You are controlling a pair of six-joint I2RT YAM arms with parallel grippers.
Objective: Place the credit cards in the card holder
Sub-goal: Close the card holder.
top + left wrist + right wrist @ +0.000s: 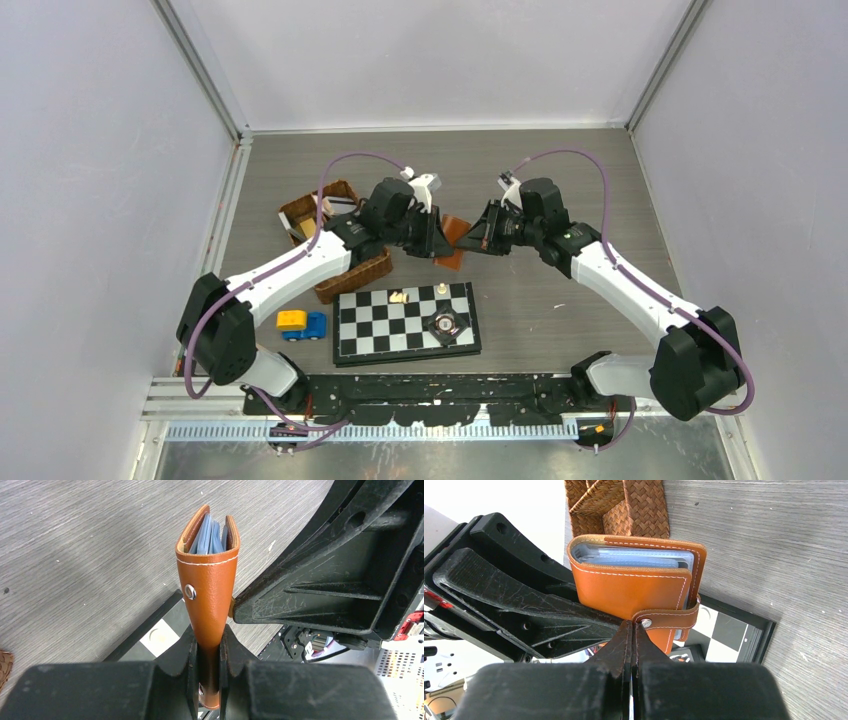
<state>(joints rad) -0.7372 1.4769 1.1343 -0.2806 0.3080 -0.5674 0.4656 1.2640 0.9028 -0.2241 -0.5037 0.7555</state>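
Note:
The card holder (455,236) is a tan-brown leather wallet held above the table between both arms. My left gripper (438,245) is shut on its folded spine end; in the left wrist view (209,652) the wallet (210,582) stands up out of the jaws. Pale blue credit cards (207,535) sit inside its open top. My right gripper (472,240) is shut on nothing, its fingertips against the snap-tab strap (669,620) by the snap. The right wrist view shows the wallet (624,587) nearly folded, with card edges (634,557) between its covers.
A chessboard (405,320) with a few pieces lies below the wallet, and it also shows in the right wrist view (729,630). A brown wicker basket (340,255) stands under the left arm. A yellow and blue toy truck (300,323) sits left of the board.

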